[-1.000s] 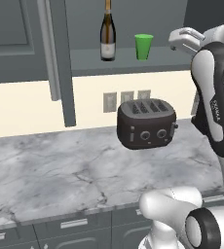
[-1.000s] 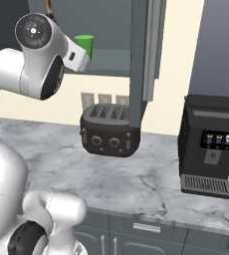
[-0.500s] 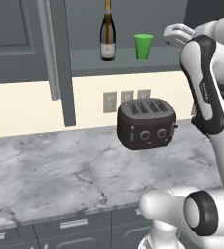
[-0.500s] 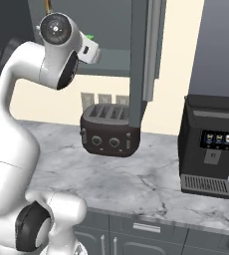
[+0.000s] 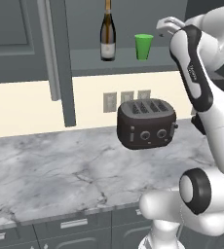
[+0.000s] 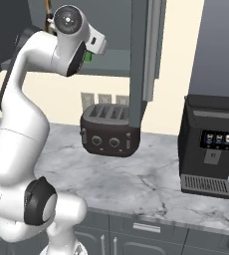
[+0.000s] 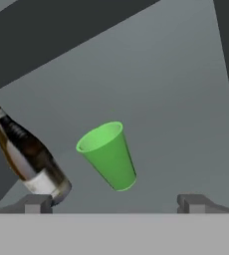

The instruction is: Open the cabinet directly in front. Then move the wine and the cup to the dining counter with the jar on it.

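Note:
The dark grey cabinet stands open, its door (image 5: 60,58) swung out edge-on with a silver bar handle (image 5: 46,48). On its shelf the wine (image 5: 107,34), a dark bottle with a cream label, stands left of the green cup (image 5: 143,47). My gripper (image 5: 163,23) hovers open just right of the cup, at shelf height. In the hand view the cup (image 7: 109,155) sits ahead between the fingertips (image 7: 37,203), untouched, with the wine (image 7: 29,157) to one side and my gripper (image 7: 114,203) open. The dining counter and the jar are out of view.
A black toaster (image 5: 145,124) sits on the marble counter (image 5: 50,170) under the shelf. A black coffee machine (image 6: 208,144) stands to the right. The right cabinet door (image 6: 139,55) hangs open beside the arm. Grey drawers run below the counter edge.
The arm has swung left and slightly up, bringing the hand closer to the cup. The jaws have stayed open; the wine and cup have not moved.

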Controlling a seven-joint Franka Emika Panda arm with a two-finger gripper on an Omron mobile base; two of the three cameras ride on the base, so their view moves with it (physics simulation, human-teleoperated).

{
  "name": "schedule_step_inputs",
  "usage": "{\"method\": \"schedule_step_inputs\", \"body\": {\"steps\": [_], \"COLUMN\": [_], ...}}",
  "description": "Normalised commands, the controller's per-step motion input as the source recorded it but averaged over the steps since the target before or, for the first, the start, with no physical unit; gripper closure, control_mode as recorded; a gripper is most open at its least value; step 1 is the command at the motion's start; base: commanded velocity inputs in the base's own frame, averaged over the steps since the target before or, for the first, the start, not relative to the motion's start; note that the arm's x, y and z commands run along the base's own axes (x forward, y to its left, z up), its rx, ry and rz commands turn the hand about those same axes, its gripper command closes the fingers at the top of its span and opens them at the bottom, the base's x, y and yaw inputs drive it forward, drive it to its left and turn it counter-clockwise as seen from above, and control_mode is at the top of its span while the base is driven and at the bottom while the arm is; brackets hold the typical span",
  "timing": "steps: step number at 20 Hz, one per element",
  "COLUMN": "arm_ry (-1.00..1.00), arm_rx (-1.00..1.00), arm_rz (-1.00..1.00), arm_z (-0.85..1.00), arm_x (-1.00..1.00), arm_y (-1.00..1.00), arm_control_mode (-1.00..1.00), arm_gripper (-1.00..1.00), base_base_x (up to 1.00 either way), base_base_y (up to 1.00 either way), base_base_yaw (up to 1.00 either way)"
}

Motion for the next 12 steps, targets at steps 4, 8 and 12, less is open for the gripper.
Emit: {"method": "schedule_step_inputs", "body": {"steps": [4, 8, 12], "arm_ry": [0.07, 0.0, 0.0], "arm_rx": [-0.02, -0.01, -0.04], "arm_rz": [0.0, 0.0, 0.0], "arm_z": [-0.03, -0.05, -0.17], "arm_x": [0.11, 0.21, 0.28], "arm_y": [0.0, 0.0, 0.0], "arm_control_mode": [-1.0, -1.0, -1.0], "arm_gripper": [-1.0, -1.0, -1.0], "base_base_x": [0.0, 0.0, 0.0], "base_base_y": [0.0, 0.0, 0.0], "base_base_yaw": [0.0, 0.0, 0.0]}}
